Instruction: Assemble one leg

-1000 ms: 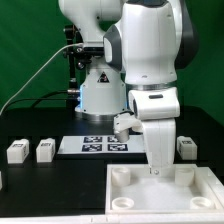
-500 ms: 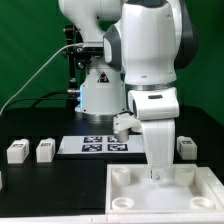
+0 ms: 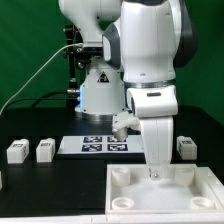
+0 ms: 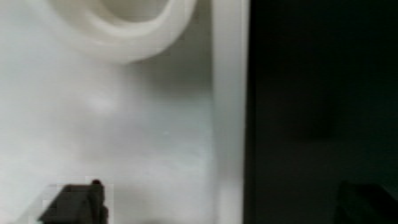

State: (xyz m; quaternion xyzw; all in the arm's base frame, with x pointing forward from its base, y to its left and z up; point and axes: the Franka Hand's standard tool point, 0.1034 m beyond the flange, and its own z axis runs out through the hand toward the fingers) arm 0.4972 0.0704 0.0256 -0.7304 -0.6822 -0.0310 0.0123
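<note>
My gripper (image 3: 155,172) points straight down at the far edge of the large white slab (image 3: 160,198). In the wrist view my gripper (image 4: 219,203) is open and empty. One dark fingertip (image 4: 75,202) is over the slab (image 4: 107,120). The other is faint over the black table, so the slab's edge lies between them. A round corner socket (image 4: 125,25) shows on the slab. Two legs (image 3: 16,151) (image 3: 44,150) stand at the exterior view's left, and another leg (image 3: 185,147) stands at its right. All are small white blocks, apart from my gripper.
The marker board (image 3: 95,145) lies flat on the black table behind the slab, in front of the robot's base (image 3: 100,95). A cable runs down at the exterior view's left.
The arm has barely moved. The slab and the legs have not moved.
</note>
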